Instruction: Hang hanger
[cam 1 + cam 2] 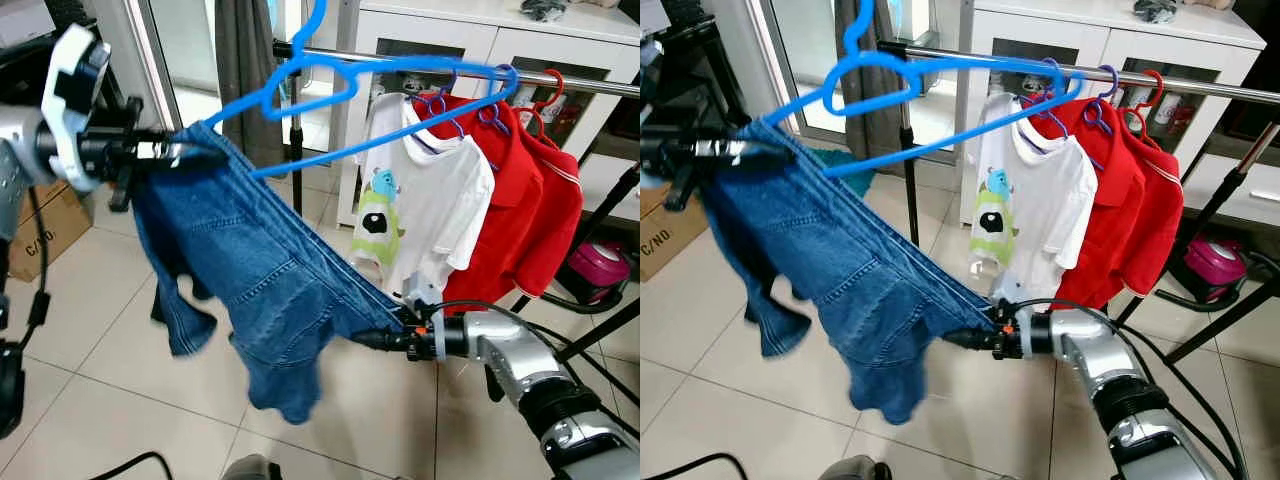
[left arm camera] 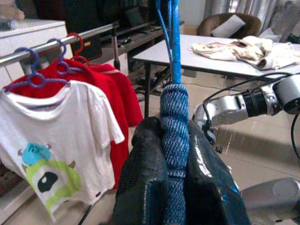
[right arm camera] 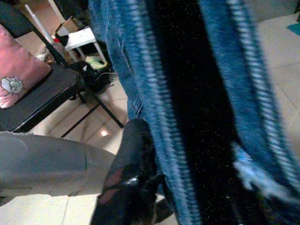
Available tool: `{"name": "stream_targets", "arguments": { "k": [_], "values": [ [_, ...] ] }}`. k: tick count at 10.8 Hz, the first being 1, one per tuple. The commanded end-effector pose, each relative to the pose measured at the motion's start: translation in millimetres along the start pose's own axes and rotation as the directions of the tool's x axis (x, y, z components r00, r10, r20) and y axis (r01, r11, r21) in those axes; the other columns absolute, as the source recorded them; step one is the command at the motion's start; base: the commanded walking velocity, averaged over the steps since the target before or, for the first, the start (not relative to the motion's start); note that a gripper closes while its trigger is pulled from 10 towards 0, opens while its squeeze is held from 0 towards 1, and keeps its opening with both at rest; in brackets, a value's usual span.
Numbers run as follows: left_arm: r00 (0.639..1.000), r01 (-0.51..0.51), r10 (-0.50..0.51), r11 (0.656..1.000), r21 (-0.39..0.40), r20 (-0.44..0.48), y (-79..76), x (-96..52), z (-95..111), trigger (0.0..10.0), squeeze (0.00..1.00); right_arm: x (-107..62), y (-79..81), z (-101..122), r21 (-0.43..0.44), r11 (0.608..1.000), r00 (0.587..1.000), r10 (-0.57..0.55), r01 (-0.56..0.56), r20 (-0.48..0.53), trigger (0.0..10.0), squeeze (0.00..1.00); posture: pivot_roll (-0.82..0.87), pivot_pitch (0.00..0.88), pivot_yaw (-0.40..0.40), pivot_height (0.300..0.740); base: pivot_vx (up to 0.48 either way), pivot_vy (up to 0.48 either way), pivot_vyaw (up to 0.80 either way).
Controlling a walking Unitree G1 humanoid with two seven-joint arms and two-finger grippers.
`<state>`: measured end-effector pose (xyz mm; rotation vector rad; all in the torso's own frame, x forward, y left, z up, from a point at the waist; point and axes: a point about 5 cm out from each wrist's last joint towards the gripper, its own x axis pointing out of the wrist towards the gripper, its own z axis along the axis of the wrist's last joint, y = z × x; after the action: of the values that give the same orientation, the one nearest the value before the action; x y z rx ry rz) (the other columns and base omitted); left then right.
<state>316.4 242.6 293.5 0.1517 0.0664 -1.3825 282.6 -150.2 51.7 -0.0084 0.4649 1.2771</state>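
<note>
Pinching one end of the denim jeans (image 1: 240,280) and the thin blue plastic hanger (image 1: 340,95) together, my left gripper (image 1: 185,152) is clamped on both, up near the metal rail's (image 1: 580,82) left end. My right gripper (image 1: 385,338) grips the waistband's other end, lower down, stretching the cloth taut. A white shirt (image 1: 425,215), a red shirt and another ribbed red shirt (image 1: 525,215) hang on the rail behind.

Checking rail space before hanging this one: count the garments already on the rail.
3: a white T-shirt nearest the blue hanger, and two red shirts just beyond it. More may hang farther along the rail, out of frame.
</note>
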Motion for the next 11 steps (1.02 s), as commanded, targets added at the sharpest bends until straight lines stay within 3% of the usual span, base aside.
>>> {"name": "stream_targets", "arguments": {
  "k": [1, 3, 4, 5, 7, 9, 10, 11],
  "values": [
    [0.999, -0.043, 0.043, 0.996, 0.077, -0.001, -3.7, -13.8, 14.2, 0.0, 0.00, -19.5, -7.0, -10.0, 0.030, 0.997, 0.997, -0.068, 0.070, -0.048, 0.0, 0.00, 0.04, 0.003, 0.003, 0.740, 0.000, 0.000, 0.00],
    [0.998, -0.058, 0.059, 0.997, 0.059, -0.024, -8.5, -18.3, 6.0, 0.0, 0.00, -30.6, -15.4, -8.8, 0.013, 0.986, 0.985, -0.165, 0.166, -0.054, 0.0, 0.00, 0.04, 0.002, 0.005, 0.740, 0.000, 0.000, 0.00],
    [0.995, -0.075, 0.077, 0.996, 0.043, -0.064, -16.7, -23.6, -5.4, 0.0, 0.00, -43.0, -27.3, -7.1, -0.032, 0.948, 0.946, -0.317, 0.315, -0.074, 0.0, 0.00, 0.04, 0.000, 0.005, 0.740, 0.000, 0.000, 0.00],
    [0.994, -0.082, 0.084, 0.996, 0.034, -0.071, -20.6, -25.2, -9.3, 0.0, 0.00, -48.4, -31.9, -6.0, -0.048, 0.927, 0.923, -0.376, 0.373, -0.079, 0.0, 0.00, 0.04, 0.000, 0.002, 0.740, 0.000, 0.000, 0.00],
    [0.989, -0.106, 0.107, 0.994, 0.016, -0.106, -35.4, -28.5, -22.7, 0.0, 0.00, -66.1, -47.8, 4.1, -0.068, 0.826, 0.825, -0.563, 0.559, -0.047, 0.0, 0.00, 0.04, 0.000, -0.006, 0.740, 0.000, 0.000, 0.00],
    [0.983, -0.119, 0.120, 0.993, 0.017, -0.138, -55.5, -19.8, -40.5, 0.0, 0.00, -79.7, -60.9, 18.4, -0.074, 0.724, 0.725, -0.688, 0.686, -0.007, 0.0, 0.00, 0.04, 0.000, -0.011, 0.740, 0.000, 0.000, 0.00],
    [0.967, -0.121, 0.130, 0.991, 0.051, -0.219, -65.3, -14.3, -58.0, 0.0, 0.00, -83.9, -66.3, 28.1, -0.068, 0.677, 0.679, -0.733, 0.733, 0.025, 0.0, 0.00, 0.04, 0.000, -0.014, 0.740, 0.000, 0.000, 0.00],
    [0.964, -0.149, 0.144, 0.989, -0.007, -0.223, -76.9, -9.6, -83.2, 0.0, 0.00, -87.8, -71.8, 40.7, -0.060, 0.632, 0.635, -0.770, 0.772, 0.068, 0.0, 0.00, 0.04, 0.000, -0.019, 0.740, 0.000, 0.000, 0.00]
  ]
}}
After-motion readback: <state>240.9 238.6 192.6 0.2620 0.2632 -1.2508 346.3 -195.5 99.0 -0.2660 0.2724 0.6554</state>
